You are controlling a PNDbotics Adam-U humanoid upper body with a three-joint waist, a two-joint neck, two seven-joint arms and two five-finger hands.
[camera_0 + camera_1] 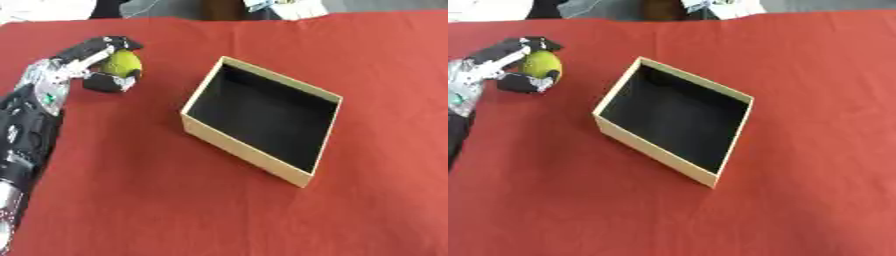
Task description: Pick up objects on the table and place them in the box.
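The left hand (pixel 83 67) reaches in from the left edge of the table and has its fingers and thumb curled round a yellow-green ball (pixel 122 63), one of a kind in view; being round, the ball shows no long axis and no pointing end. It sits in the grasp near the far left of the red tablecloth (pixel 157 200), well apart from the box (pixel 229 145) and to its left. Whether the ball touches the cloth or is lifted just clear of it cannot be told. There is one box, open at the top, with pale tan walls and a black inside that holds nothing visible. It lies askew to the table edges, its long axis running from the near right to the far left, one corner pointing toward the far edge and the opposite corner toward the near edge. Bare red cloth lies between the hand and the box's left wall, and broad stretches of it spread in front of the box and to its right. The right hand shows in neither view.
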